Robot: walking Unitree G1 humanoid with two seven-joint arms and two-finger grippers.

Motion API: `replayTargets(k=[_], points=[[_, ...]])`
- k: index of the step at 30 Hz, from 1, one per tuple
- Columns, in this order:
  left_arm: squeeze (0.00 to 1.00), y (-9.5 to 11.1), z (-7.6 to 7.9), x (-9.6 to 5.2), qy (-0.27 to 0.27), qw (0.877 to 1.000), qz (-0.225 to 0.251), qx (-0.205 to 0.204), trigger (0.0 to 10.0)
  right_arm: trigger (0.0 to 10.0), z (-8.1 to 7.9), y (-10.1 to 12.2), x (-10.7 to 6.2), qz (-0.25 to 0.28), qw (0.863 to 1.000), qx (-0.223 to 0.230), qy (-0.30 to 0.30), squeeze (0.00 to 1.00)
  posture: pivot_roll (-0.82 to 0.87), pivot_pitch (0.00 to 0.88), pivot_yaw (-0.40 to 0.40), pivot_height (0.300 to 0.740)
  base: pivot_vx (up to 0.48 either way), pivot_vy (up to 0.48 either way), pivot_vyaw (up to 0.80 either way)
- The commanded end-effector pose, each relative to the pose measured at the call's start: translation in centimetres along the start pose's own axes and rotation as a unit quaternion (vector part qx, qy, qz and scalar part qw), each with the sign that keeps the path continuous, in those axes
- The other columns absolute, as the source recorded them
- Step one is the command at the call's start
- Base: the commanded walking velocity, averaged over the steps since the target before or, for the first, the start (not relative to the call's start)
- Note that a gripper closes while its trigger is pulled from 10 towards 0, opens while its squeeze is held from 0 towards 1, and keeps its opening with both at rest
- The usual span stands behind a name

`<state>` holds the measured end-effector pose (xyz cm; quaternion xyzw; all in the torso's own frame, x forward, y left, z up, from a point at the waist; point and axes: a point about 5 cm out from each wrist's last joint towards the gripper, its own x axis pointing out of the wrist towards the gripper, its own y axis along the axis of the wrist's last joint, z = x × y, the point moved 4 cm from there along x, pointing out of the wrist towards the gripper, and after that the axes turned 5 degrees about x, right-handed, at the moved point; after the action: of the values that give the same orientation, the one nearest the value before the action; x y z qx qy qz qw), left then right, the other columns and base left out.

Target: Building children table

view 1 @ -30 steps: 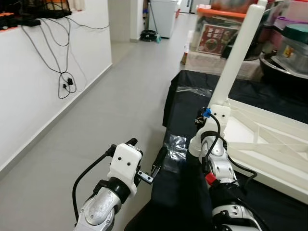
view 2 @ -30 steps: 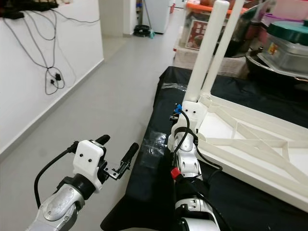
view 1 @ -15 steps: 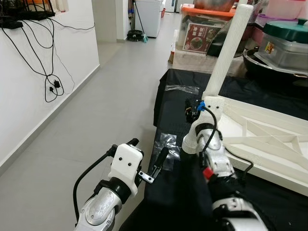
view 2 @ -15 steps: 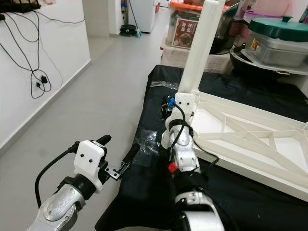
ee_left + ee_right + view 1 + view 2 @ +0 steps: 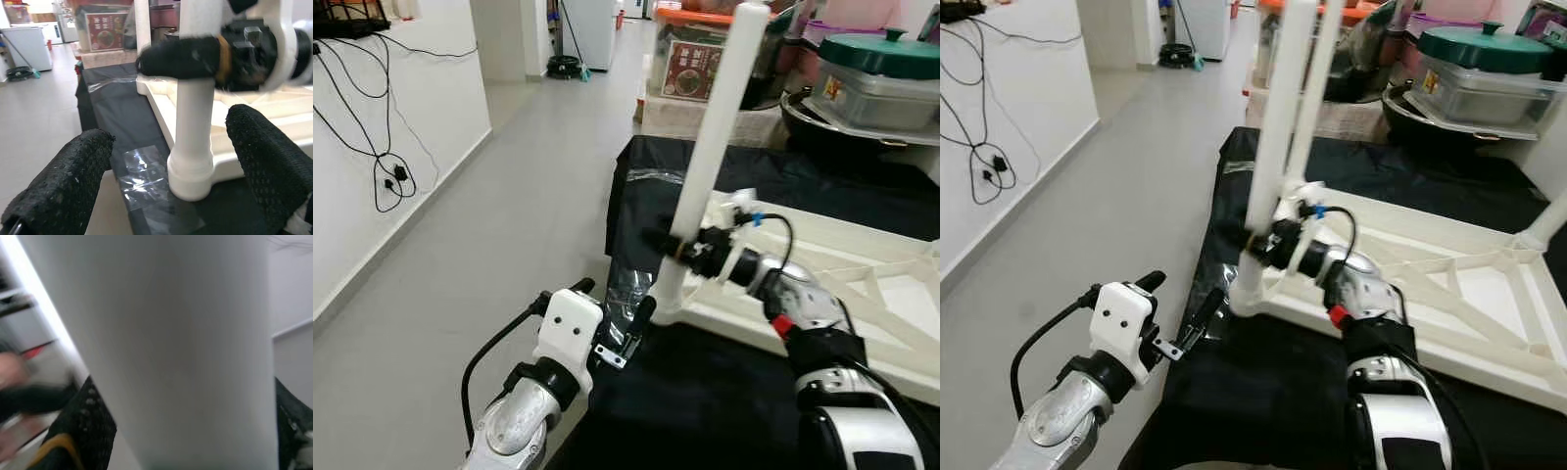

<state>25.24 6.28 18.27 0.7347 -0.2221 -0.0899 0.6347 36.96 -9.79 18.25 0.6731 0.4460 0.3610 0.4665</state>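
The white children's table (image 5: 862, 284) lies upside down on a black cloth (image 5: 705, 392). A white table leg (image 5: 710, 147) stands upright at its near left corner. My right gripper (image 5: 668, 243) is shut on this leg a little above the corner socket; the right wrist view has the leg (image 5: 171, 347) pressed between the black fingers (image 5: 93, 431). My left gripper (image 5: 612, 296) is open, low and just left of the leg's base. In the left wrist view the leg's base (image 5: 190, 166) stands between and beyond the fingers (image 5: 58, 196), untouched.
Another table leg (image 5: 1547, 220) rises at the far right corner. Boxes and lidded pots (image 5: 871, 78) crowd the area behind the cloth. Crinkled clear plastic (image 5: 625, 286) lies at the cloth's left edge. Grey floor (image 5: 489, 235) and a white wall with hanging cables (image 5: 382, 166) lie to the left.
The camera has swung right. My right wrist has turned sideways and its fingers have closed around the upright leg. The left gripper holds the same pose.
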Motion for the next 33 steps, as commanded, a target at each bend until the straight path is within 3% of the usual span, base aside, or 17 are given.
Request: replayTargets(k=[1,4,5,12,14,15,18,19,20,21,22,25,26,27,28,30,33], points=[[0.00,-0.3,0.0,0.0,0.002,1.000,-0.009,0.000,10.0,10.0,-0.9,-0.7,1.0,-0.027,0.998,0.007,0.052,0.00,0.14,0.003,-0.107,0.740,0.000,0.000,0.00],[0.00,-0.4,0.0,0.0,0.002,1.000,-0.009,0.000,10.0,10.0,-1.0,-0.9,1.3,-0.038,0.997,0.004,0.060,0.00,0.14,0.005,-0.108,0.740,0.000,0.000,0.00],[0.00,-0.4,-0.1,-0.1,0.003,1.000,-0.009,0.001,10.0,0.0,-0.9,-1.0,1.5,-0.036,0.998,0.002,0.054,0.00,0.14,0.005,-0.105,0.740,0.000,0.000,0.00],[0.00,-0.5,-0.1,-0.1,0.004,1.000,-0.011,0.001,10.0,0.0,0.5,-0.8,1.6,-0.015,1.000,-0.015,-0.016,0.00,0.13,0.004,-0.104,0.740,0.000,0.000,0.00],[0.00,-0.6,0.0,-0.2,0.003,1.000,-0.012,0.000,10.0,0.0,2.3,-0.2,1.5,0.009,0.993,-0.036,-0.112,0.00,0.13,0.000,-0.101,0.740,0.000,0.000,0.00],[0.00,-0.6,0.1,-0.2,0.002,1.000,-0.012,-0.001,10.0,0.0,3.7,0.2,1.0,0.025,0.980,-0.046,-0.193,0.00,0.13,0.000,-0.101,0.740,0.000,0.000,0.00],[0.00,-0.7,0.1,-0.2,0.002,1.000,-0.012,-0.001,10.0,0.0,4.6,0.4,0.6,0.035,0.968,-0.051,-0.245,0.00,0.13,0.000,-0.101,0.740,0.000,0.000,0.00],[0.00,-0.7,0.1,-0.2,0.001,1.000,-0.013,-0.002,10.0,0.0,6.3,0.8,-0.7,0.042,0.935,-0.065,-0.346,0.00,0.13,0.000,-0.097,0.740,0.000,0.000,0.00],[0.00,-0.7,0.1,-0.2,0.001,1.000,-0.013,-0.002,10.0,0.0,6.3,0.8,-0.7,0.042,0.935,-0.065,-0.346,0.00,0.13,0.000,-0.097,0.740,0.000,0.000,0.00],[0.00,-0.8,0.2,-0.2,0.000,1.000,-0.013,-0.002,10.0,0.0,7.8,1.1,-2.6,0.046,0.888,-0.082,-0.450,0.00,0.12,0.000,-0.097,0.740,0.000,0.000,0.00],[0.00,-0.8,0.2,-0.2,0.000,1.000,-0.013,-0.002,10.0,0.0,7.8,1.1,-2.6,0.046,0.888,-0.082,-0.450,0.00,0.12,0.000,-0.097,0.740,0.000,0.000,0.00],[0.00,-0.8,0.3,-0.3,-0.002,1.000,-0.013,-0.002,10.0,0.0,9.1,1.0,-8.0,0.067,0.750,-0.099,-0.650,0.00,0.13,0.000,-0.096,0.740,0.000,0.000,0.00],[0.00,-0.9,0.3,-0.3,-0.002,1.000,-0.013,-0.002,10.0,0.0,8.9,0.7,-9.1,0.075,0.719,-0.095,-0.684,0.00,0.13,0.000,-0.096,0.740,0.000,0.000,0.00],[0.00,-0.9,0.3,-0.3,-0.002,1.000,-0.013,-0.002,10.0,0.0,8.9,0.7,-9.1,0.075,0.719,-0.095,-0.684,0.00,0.13,0.000,-0.096,0.740,0.000,0.000,0.00],[0.00,-0.9,0.3,-0.3,-0.002,1.000,-0.013,-0.002,10.0,0.0,8.6,0.4,-9.8,0.083,0.693,-0.086,-0.711,0.00,0.13,0.000,-0.098,0.740,0.000,0.000,0.00],[0.00,-0.9,0.3,-0.3,-0.001,1.000,-0.013,-0.002,10.0,0.0,7.9,-0.4,-9.9,0.088,0.670,-0.071,-0.734,0.00,0.13,0.000,-0.100,0.740,0.000,0.000,0.00],[0.00,-0.9,0.3,-0.3,-0.001,1.000,-0.013,-0.002,10.0,0.0,7.3,-1.0,-9.3,0.090,0.666,-0.060,-0.738,0.00,0.13,0.000,-0.097,0.740,0.000,0.000,0.00]])
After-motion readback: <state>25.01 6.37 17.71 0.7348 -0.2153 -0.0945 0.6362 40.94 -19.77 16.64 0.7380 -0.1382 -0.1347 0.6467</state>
